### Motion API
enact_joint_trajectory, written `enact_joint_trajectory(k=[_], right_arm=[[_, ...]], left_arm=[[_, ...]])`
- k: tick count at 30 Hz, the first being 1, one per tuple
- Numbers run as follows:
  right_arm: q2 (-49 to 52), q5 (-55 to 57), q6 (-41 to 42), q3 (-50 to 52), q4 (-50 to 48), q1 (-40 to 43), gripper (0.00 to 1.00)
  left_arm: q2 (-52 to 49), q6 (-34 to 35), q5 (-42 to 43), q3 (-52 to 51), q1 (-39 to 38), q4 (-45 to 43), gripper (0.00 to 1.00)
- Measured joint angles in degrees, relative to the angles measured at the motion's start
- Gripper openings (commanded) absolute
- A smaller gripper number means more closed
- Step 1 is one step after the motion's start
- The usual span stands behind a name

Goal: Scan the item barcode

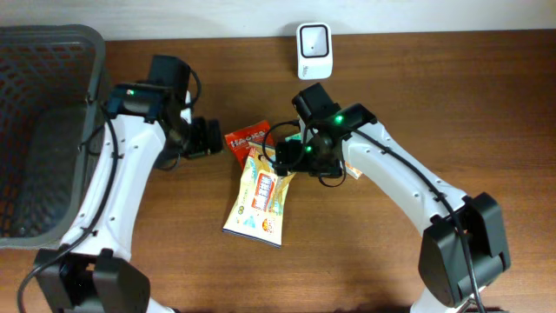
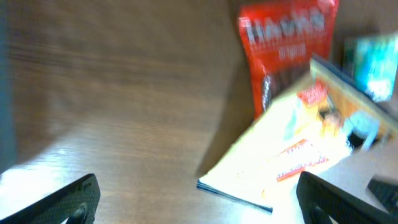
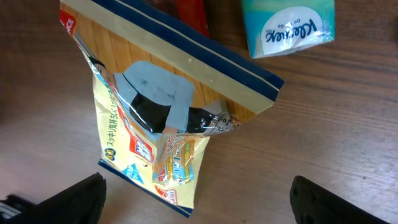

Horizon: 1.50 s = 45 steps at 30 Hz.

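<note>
A yellow snack bag (image 1: 258, 196) lies flat on the wooden table, its top end under my right gripper (image 1: 283, 158). The right wrist view shows this bag (image 3: 155, 130) just ahead of my open right gripper (image 3: 199, 208), whose fingers touch nothing. My left gripper (image 1: 212, 138) is to the left of the bags and also open and empty (image 2: 196, 202). The white barcode scanner (image 1: 313, 50) stands at the table's back edge. I see no barcode on the bag.
A red Hacks bag (image 1: 246, 139) lies beside the yellow one, between the grippers. A teal Kleenex pack (image 3: 288, 25) sits just beyond the yellow bag. A dark mesh basket (image 1: 95, 61) fills the table's left end.
</note>
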<state>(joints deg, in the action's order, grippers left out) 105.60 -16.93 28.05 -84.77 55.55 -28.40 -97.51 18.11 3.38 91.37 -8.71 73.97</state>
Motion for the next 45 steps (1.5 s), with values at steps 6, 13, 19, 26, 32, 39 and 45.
enact_joint_trajectory(k=[6,13,19,26,32,39,45], right_arm=[[0.00,-12.09,-5.44,-2.14,4.11,12.87,0.97],[0.00,-25.90,-18.27,-2.56,10.14,19.91,1.00],[0.00,-27.12,-20.81,-2.56,10.25,19.91,1.00],[0.00,-27.17,-21.03,-2.56,10.25,19.91,0.98],[0.00,-27.12,-21.03,-2.56,10.51,19.91,0.97],[0.00,-27.12,-21.05,-2.56,10.49,19.91,0.90],[0.09,-24.48,-21.73,-3.89,13.51,19.91,0.79]], left_arm=[[-1.51,-11.21,15.43,-15.96,0.00,-12.33,0.99],[-4.63,-20.76,31.15,-28.33,-0.22,-26.69,0.99],[-8.28,-26.82,35.89,-29.05,-0.33,-26.75,0.63],[-11.47,-27.93,36.52,-29.14,-0.46,-29.53,0.82],[-11.65,-25.81,37.22,-29.07,-0.70,-29.73,0.61],[-15.65,-24.57,40.33,-28.98,-1.86,-29.62,0.00],[-15.72,-24.04,35.63,-19.98,-2.10,-15.76,0.00]])
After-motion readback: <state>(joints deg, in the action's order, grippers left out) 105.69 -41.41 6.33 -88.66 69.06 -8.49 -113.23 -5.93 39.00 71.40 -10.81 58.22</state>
